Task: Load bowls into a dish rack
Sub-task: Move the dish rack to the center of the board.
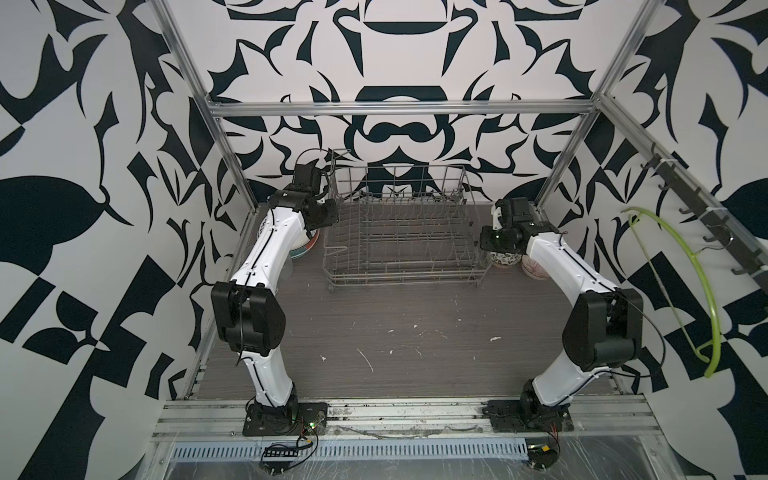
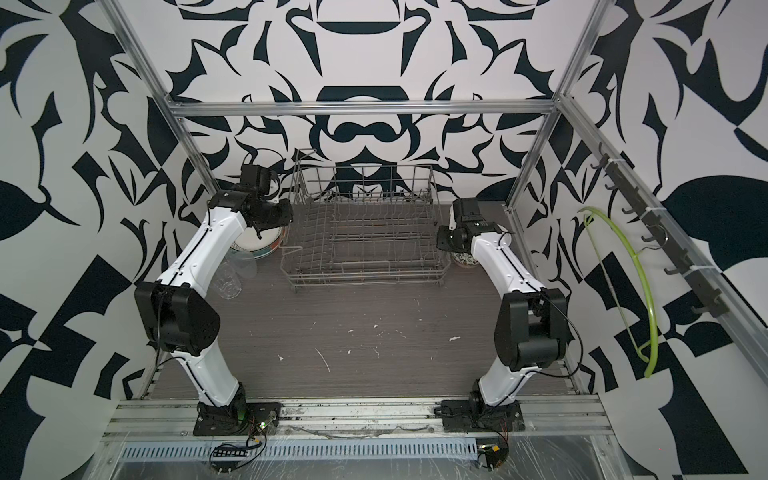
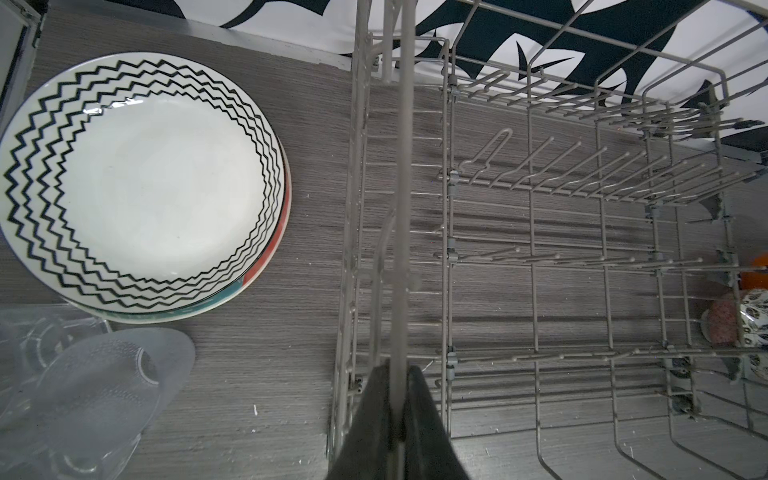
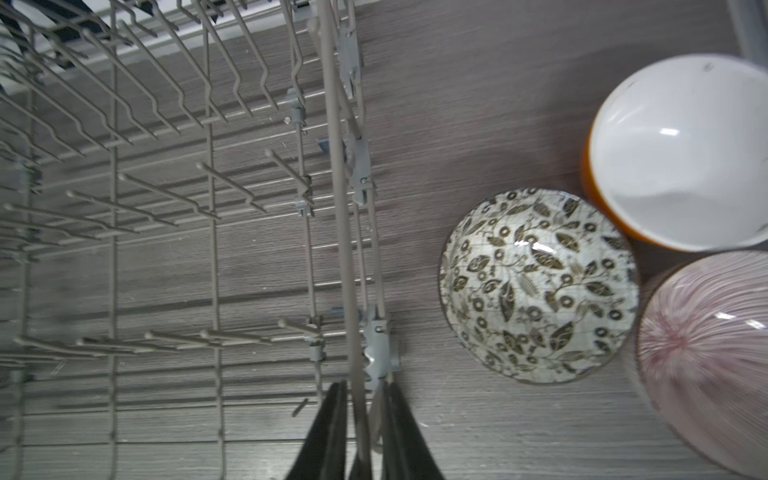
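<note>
The grey wire dish rack (image 1: 403, 279) (image 2: 365, 275) stands at the back middle of the table with nothing in it. My left gripper (image 3: 399, 374) is shut on the top wire of the rack's left side wall (image 3: 405, 208). My right gripper (image 4: 363, 386) straddles the top wire of the right side wall (image 4: 343, 208), its fingers closing around it. Three bowls stand upright on the table just outside that wall: the floral one (image 4: 538, 286) (image 1: 505, 261) nearest it, the orange one with a white inside (image 4: 677, 153), and the pinkish striped one (image 4: 706, 357) (image 1: 532, 269).
A zigzag-rimmed plate (image 3: 137, 183) lies on a red-and-teal plate left of the rack. Clear glasses (image 3: 83, 395) (image 2: 228, 282) lie in front of the plates. Aluminium frame posts stand at both back corners. A green hanger (image 1: 665, 291) hangs on the right wall.
</note>
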